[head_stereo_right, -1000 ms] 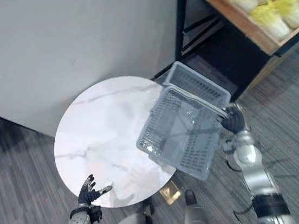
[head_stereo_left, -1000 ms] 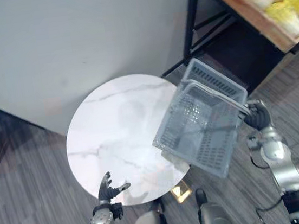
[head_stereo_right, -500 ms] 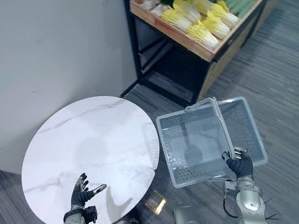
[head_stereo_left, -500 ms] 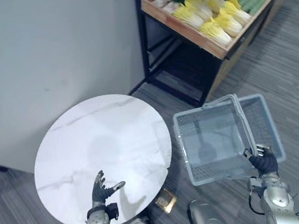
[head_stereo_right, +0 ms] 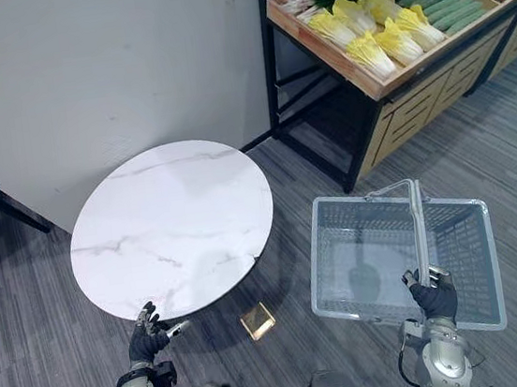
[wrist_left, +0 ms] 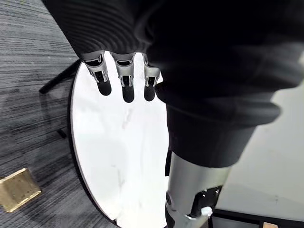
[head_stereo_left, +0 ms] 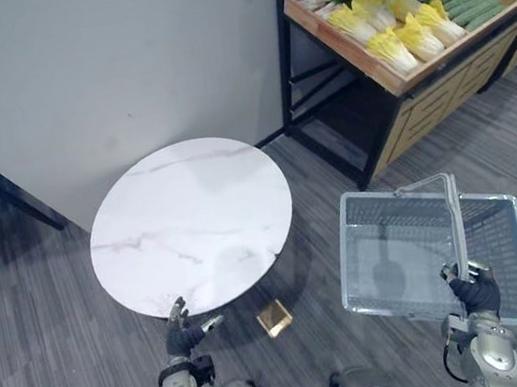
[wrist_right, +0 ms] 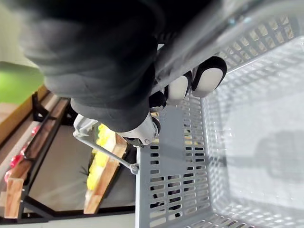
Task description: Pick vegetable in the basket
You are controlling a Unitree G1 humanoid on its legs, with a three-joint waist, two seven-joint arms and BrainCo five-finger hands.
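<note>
Basket in my right hand, veg on the rack ahead-right.

My right hand (head_stereo_right: pixel 435 299) is curled round the handle (head_stereo_right: pixel 420 230) of the grey basket (head_stereo_right: pixel 356 257), which hangs over the floor right of the round marble table (head_stereo_right: pixel 172 223). My left hand (head_stereo_right: pixel 147 341) sits low by the table's near edge, fingers relaxed, holding nothing. The vegetables (head_stereo_right: pixel 373 47) lie on the wooden rack (head_stereo_right: pixel 426 97), well apart from the basket. A small gold block (head_stereo_right: pixel 256 320) lies on the floor between table and basket. A second ago the basket overlapped the table's rim — now it's clear of it, and the view has swung.
</note>
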